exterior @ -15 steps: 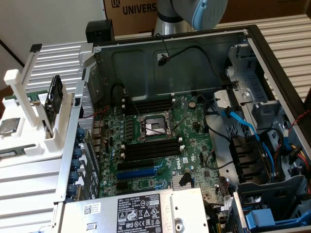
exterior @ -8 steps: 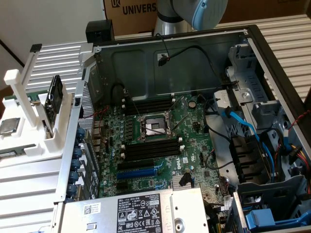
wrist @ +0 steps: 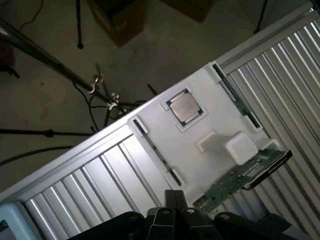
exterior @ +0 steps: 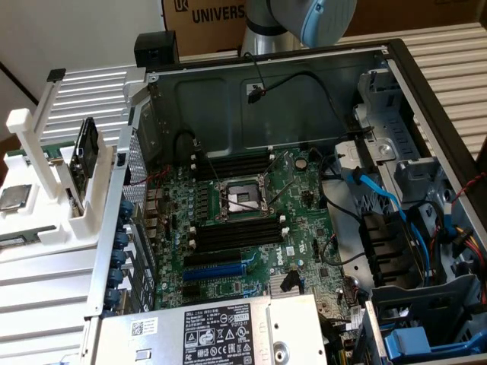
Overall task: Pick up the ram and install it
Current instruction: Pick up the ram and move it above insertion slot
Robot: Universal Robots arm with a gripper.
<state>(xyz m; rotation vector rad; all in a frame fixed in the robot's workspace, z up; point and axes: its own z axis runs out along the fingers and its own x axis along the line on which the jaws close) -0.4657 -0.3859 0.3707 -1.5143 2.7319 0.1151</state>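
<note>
A white holder [wrist: 210, 117] rests on the slatted aluminium table. Two thin, dark ram sticks stand on edge in its slots, one [wrist: 155, 152] nearer my gripper and one [wrist: 236, 96] along the holder's far side. My gripper [wrist: 173, 200] hovers over the holder's near edge, shut with nothing in it. In the exterior view the same holder [exterior: 46, 228] lies at the left, outside the open computer case [exterior: 396, 68], and a dark ram stick [exterior: 19, 240] lies low in it. The motherboard's long black memory slots [exterior: 236, 232] are empty.
A square silver processor chip [wrist: 185, 107] sits in the holder, and a green board with a drive [wrist: 240, 175] stands upright in it. Inside the case are a processor socket [exterior: 240, 199], blue cables [exterior: 380, 194] and a power supply [exterior: 221, 331]. The arm's joint [exterior: 319, 19] hangs above the case.
</note>
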